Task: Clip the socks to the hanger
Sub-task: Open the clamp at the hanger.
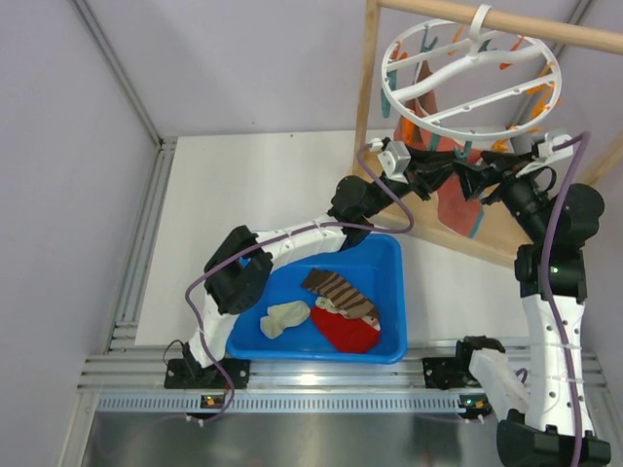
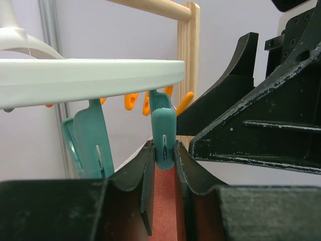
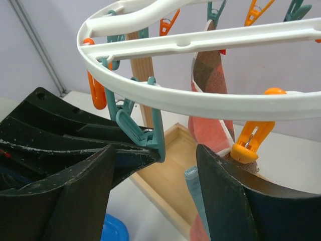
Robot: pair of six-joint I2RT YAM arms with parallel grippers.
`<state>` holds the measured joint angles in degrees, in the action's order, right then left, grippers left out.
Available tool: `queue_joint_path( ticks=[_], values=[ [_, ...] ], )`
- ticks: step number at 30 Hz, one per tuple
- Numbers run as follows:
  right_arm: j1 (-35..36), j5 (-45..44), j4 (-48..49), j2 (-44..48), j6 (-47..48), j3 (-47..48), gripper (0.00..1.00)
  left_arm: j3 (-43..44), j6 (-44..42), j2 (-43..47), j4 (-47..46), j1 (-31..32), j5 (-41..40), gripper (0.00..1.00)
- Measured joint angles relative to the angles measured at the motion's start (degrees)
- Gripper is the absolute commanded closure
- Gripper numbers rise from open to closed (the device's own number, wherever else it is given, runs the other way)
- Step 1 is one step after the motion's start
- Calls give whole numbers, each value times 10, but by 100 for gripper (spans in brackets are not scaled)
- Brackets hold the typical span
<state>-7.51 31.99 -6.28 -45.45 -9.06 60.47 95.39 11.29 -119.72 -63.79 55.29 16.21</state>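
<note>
— Teal plastic between the left gripper's [image 2: 163,150] fingers [image 2: 138,175]: is that one of the pegs?
— Yes. Both black fingers are pressed onto the lower end of a teal peg [image 2: 163,123], one on each side. It hangs upright from the rim of the white hanger [image 2: 90,75], at the middle of the left wrist view.
— And the right gripper [image 3: 155,149]?
— Its fingers [image 3: 83,196] stand spread wide and grip nothing. In the right wrist view the pinched peg shows in the gap between them, farther off. The left gripper's fingers reach in from the left edge of the frame.
— What is around that peg?
— A second teal peg [image 2: 93,143] hangs just to its left in the left wrist view, with orange pegs [image 2: 133,100] behind them along the ring. A salmon-red cloth [image 3: 213,133] hangs below the ring, right of centre in the right wrist view.
— Where is the hanger?
— Upper right of the top view, with its hook [image 1: 480,21] over the wooden rod [image 1: 526,24] of a wooden frame [image 1: 368,88]. Both grippers meet just under its near edge.
— And the socks?
— Lower centre of the top view, in a blue bin [image 1: 397,292], well apart from the hanger. A cream sock [image 1: 284,318] lies at the bin's left, with a brown striped sock [image 1: 336,289] and a red sock [image 1: 346,333] to its right. A small pale piece [image 1: 325,305] shows between those two. I cannot tell whether it is the other sock.
</note>
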Motion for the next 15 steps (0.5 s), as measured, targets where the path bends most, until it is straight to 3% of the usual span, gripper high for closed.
queue_joint_path(
  ticks=[15],
  values=[
    [65,-79,65,1,-2,-18,41,-2,-8,3,16,7,7,99]
  ],
)
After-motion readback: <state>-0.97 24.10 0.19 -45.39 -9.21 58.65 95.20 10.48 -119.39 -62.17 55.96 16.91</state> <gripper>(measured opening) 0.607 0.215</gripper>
